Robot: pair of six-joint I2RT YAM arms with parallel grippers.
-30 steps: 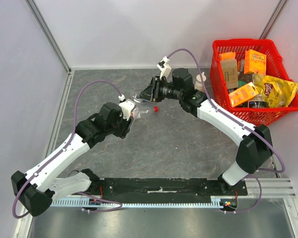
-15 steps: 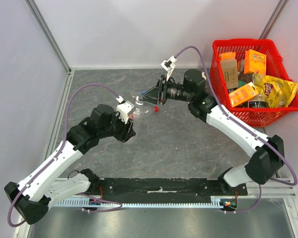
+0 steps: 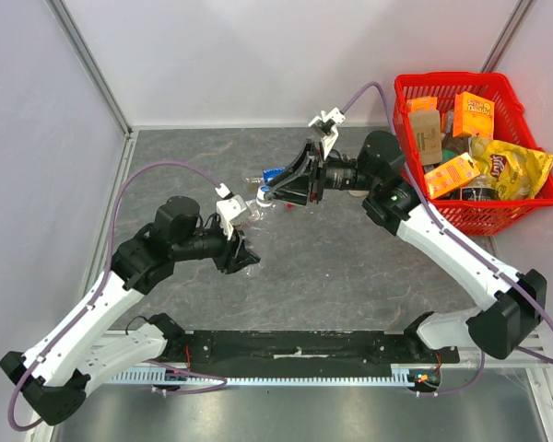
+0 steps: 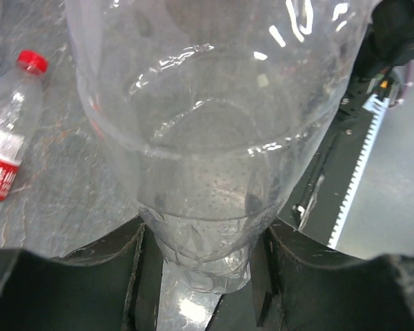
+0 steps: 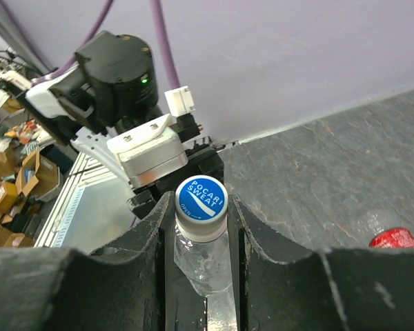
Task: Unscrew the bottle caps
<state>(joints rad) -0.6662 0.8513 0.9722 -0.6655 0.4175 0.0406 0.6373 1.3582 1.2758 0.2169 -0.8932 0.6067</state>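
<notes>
My left gripper point(image 3: 242, 250) is shut on the base end of an unlabelled clear bottle point(image 4: 207, 124), which lies tilted between both arms point(image 3: 256, 217). My right gripper point(image 3: 265, 191) is shut on that bottle's blue cap point(image 5: 201, 198), printed "POCARI SWEAT", with a finger on each side. A second clear bottle with a red label point(image 4: 7, 138) and a red cap point(image 4: 33, 61) lies on the table beside the held one. That red cap also shows at the right edge of the right wrist view point(image 5: 397, 239). The white side of the blue cap is in view.
A red basket point(image 3: 447, 78) full of snack boxes and bags stands at the back right, close behind the right arm. Grey walls close the table at the back and left. A black rail point(image 3: 295, 345) runs along the near edge.
My left gripper has drawn back toward the near side with the clear bottle. My right gripper has risen and now grips the blue cap.
</notes>
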